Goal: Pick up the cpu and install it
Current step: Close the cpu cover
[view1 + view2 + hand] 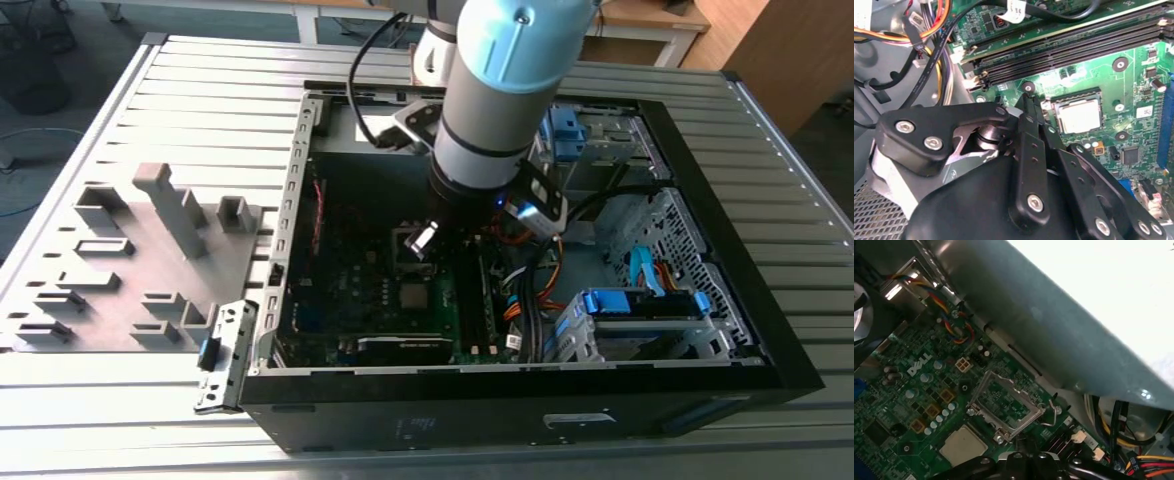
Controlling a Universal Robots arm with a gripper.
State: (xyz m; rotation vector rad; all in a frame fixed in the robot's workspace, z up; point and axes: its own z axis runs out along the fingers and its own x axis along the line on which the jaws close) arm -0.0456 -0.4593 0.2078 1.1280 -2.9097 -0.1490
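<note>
Surface: a ribbed metal table carries the open computer case. A gray fixture tray lies beside the case on the exterior view's left.
My arm: I reach down into the case, over the green motherboard.
My gripper: the gripper hangs low above the board. Its black fingers are drawn in narrow, tips together, and I see nothing held between them.
Cpu, place: the cpu sits in its socket on the motherboard, just beside my fingertips and apart from them.
Cpu, pose: it lies flat with the silvery top up and its edges in line with the socket frame. It is square, so neither axis is the longer one.
Load plate: in the first wrist view the socket's metal load plate stands swung open next to the cpu.
Memory slots: long black memory slots run past the socket on one side.
Cables: an orange, yellow and black cable bundle hangs near the case wall.
</note>
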